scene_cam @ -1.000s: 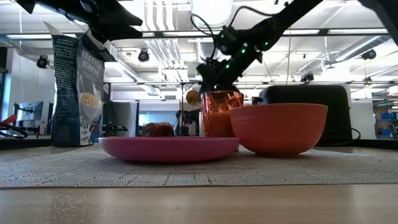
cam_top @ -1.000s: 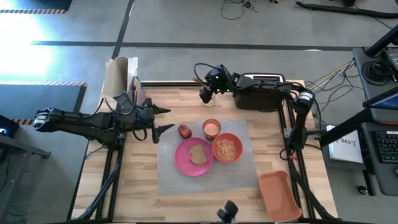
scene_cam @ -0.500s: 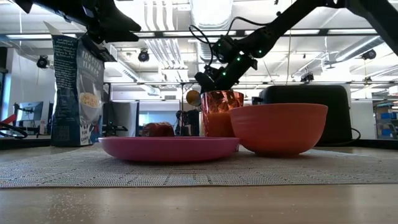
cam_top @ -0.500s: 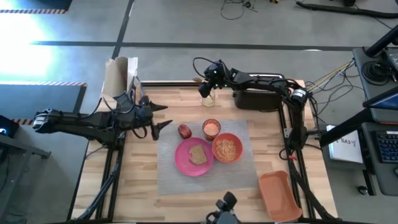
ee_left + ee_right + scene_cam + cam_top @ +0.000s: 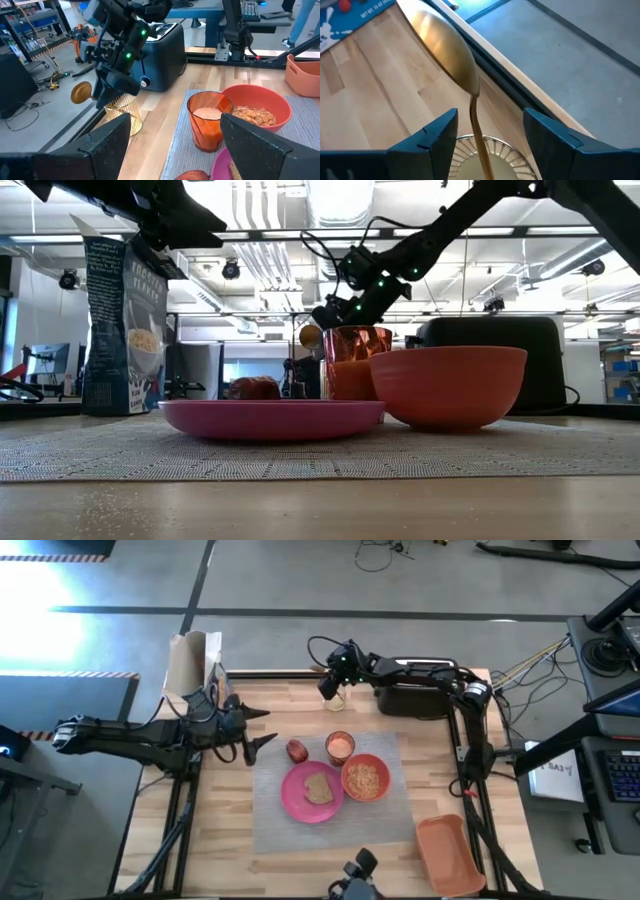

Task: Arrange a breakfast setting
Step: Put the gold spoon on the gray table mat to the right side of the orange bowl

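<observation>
Seen from above, my left tool hangs at the worktop's 9 o'clock side, released and carrying nothing, with the cereal bag at its 11 o'clock. To its 3 o'clock lies the grey placemat. On the mat, the red apple sits at the 10 o'clock of the pink plate, just beside its rim. The toast slice lies flat on the plate. The orange cup stands at the plate's 1 o'clock, and the orange bowl, holding cereal, sits at the plate's 3 o'clock, close against it. Off the mat, at the worktop's 12 o'clock edge, my right tool hovers over a ribbed glass holder, where the golden spoon stands bowl-up. The tool's fingers are spread to either side of the spoon's stem without touching it, so it is released. The black toaster sits at that tool's 3 o'clock. The orange tray rests at the mat's 4 o'clock.
</observation>
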You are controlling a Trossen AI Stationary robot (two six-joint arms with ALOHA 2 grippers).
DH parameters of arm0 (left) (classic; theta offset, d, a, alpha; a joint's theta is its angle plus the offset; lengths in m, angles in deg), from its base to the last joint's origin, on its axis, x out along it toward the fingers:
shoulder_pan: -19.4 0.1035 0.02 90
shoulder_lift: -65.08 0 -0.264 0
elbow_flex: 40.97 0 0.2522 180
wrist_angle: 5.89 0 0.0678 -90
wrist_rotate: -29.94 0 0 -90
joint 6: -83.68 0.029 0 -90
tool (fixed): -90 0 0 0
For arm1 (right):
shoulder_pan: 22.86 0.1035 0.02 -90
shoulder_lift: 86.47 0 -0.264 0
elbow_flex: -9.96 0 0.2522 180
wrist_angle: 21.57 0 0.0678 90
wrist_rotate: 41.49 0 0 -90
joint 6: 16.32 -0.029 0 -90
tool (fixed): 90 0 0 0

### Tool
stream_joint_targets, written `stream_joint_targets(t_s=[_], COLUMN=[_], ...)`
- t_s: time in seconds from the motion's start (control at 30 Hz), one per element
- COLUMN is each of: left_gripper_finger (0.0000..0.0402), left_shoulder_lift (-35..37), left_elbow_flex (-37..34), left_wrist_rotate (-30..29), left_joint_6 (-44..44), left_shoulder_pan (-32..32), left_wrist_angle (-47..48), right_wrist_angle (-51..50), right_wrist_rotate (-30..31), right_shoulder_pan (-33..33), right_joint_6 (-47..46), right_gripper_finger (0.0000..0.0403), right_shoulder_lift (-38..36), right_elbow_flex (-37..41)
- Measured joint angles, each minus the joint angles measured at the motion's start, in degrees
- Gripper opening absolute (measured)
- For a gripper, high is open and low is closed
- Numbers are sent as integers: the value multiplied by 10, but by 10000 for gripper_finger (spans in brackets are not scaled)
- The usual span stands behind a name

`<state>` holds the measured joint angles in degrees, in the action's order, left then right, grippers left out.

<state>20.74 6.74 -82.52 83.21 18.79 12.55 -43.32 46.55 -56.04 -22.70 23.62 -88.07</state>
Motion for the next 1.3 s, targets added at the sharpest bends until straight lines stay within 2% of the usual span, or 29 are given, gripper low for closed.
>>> stream_joint_targets(t_s=[0.13,0.5,0.63,0.87,1.3], left_gripper_finger=[291,291,291,291,291], left_shoulder_lift=[0,0,1,1,1], left_elbow_flex=[0,0,0,0,0], left_wrist_rotate=[0,1,1,1,1], left_joint_6=[0,0,0,0,0], left_shoulder_pan=[0,0,0,0,0], left_wrist_angle=[1,1,1,0,0], right_wrist_angle=[9,12,7,-1,-131], right_wrist_rotate=[-2,-1,-4,-45,-47], right_shoulder_pan=[0,0,0,0,0], right_joint_6=[-1,10,11,9,-6], right_gripper_finger=[176,18,11,10,9], right_shoulder_lift=[11,3,-8,-42,-163], right_elbow_flex=[0,0,1,1,1])
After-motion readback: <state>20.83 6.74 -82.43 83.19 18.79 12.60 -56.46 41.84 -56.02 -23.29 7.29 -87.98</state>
